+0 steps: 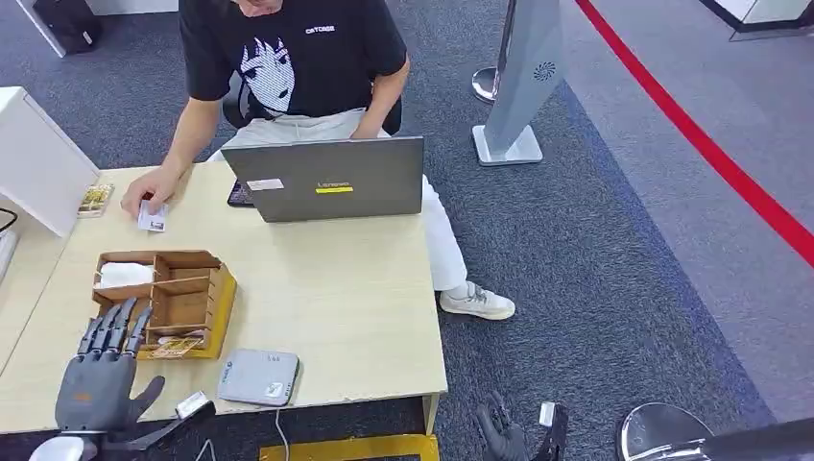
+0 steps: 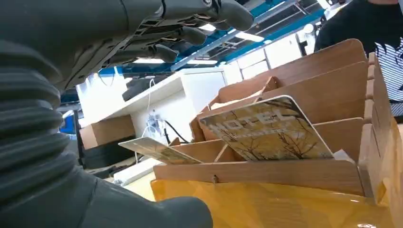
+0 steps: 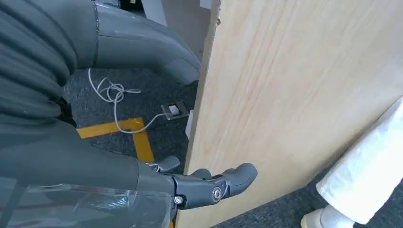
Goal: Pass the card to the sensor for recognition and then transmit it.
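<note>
My left hand [image 1: 101, 370] hovers open over the table's near left corner, fingers spread, just short of the wooden card box [image 1: 192, 288]. Hotel cards lean in the box's front slot: one large [image 2: 266, 130], one flatter [image 2: 159, 151]; from the head view a card [image 1: 176, 348] peeks at the box's front. The grey sensor pad [image 1: 257, 376] lies to the right of my left hand. My right hand [image 1: 504, 432] hangs open below the table's front edge, beside the table's wooden side panel [image 3: 294, 95]. A person's hand presses a white card [image 1: 152, 217] on the table at the far left.
A person sits behind a grey laptop [image 1: 326, 180] at the table's far side. A white cabinet [image 1: 34, 158] stands at the left. A cable [image 3: 119, 95] and yellow floor tape [image 3: 138, 133] lie under the table. A grey stand [image 1: 523, 86] is on the carpet.
</note>
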{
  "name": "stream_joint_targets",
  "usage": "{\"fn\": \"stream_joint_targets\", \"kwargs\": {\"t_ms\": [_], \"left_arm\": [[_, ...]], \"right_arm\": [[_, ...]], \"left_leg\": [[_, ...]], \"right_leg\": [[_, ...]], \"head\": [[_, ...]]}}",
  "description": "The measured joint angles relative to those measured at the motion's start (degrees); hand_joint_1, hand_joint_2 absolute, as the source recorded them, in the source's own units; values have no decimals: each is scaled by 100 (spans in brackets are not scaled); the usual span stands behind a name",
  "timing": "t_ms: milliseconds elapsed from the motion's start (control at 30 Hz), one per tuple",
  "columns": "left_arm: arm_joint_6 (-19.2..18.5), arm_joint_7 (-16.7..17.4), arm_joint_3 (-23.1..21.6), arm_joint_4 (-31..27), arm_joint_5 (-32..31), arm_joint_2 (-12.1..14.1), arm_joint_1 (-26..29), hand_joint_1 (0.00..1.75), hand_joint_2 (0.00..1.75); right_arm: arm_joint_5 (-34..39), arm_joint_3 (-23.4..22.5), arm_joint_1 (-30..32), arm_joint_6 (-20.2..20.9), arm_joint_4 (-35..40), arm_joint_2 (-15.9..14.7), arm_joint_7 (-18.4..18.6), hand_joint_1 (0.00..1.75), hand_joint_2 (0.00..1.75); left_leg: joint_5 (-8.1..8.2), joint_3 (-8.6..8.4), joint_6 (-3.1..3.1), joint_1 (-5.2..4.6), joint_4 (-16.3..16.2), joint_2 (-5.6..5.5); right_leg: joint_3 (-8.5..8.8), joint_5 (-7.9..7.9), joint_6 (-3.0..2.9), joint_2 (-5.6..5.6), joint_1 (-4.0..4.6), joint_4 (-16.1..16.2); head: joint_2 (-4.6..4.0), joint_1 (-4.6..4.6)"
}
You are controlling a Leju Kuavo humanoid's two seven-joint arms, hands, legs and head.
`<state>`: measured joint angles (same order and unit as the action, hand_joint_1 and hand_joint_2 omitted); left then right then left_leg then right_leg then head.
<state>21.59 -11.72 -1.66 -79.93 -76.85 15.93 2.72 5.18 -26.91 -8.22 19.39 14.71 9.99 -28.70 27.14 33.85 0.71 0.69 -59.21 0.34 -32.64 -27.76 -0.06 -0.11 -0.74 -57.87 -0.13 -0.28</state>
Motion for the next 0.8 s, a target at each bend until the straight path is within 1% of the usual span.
{"fn": "stream_joint_targets", "kwargs": {"t_ms": [300,567,600,633,800], "left_arm": [[20,-85,0,101,-20,-74,-81,0,175],[22,-94,0,127,-57,-135,-122,0,175],[22,-94,0,129,-66,-140,-128,58,175],[22,-94,0,129,-70,-140,-132,175,175],[2,-94,0,131,-68,-140,-135,175,175]], "right_arm": [[-35,0,-2,0,0,0,24,0,175],[-37,0,-5,7,0,2,28,0,175],[-37,0,-5,7,0,2,28,0,175],[-37,0,-5,7,0,2,28,0,175],[-37,0,-6,15,0,2,26,0,175]], "left_leg": [[0,0,0,0,0,0],[0,0,0,1,0,0],[0,0,0,1,0,0],[0,0,0,1,0,0],[0,0,0,0,0,0]], "right_leg": [[0,0,0,0,0,0],[0,0,0,0,0,0],[0,0,0,0,0,0],[0,0,0,0,0,0],[0,0,0,0,0,0]], "head": [[0,0],[0,0],[0,0],[0,0],[0,0]]}}
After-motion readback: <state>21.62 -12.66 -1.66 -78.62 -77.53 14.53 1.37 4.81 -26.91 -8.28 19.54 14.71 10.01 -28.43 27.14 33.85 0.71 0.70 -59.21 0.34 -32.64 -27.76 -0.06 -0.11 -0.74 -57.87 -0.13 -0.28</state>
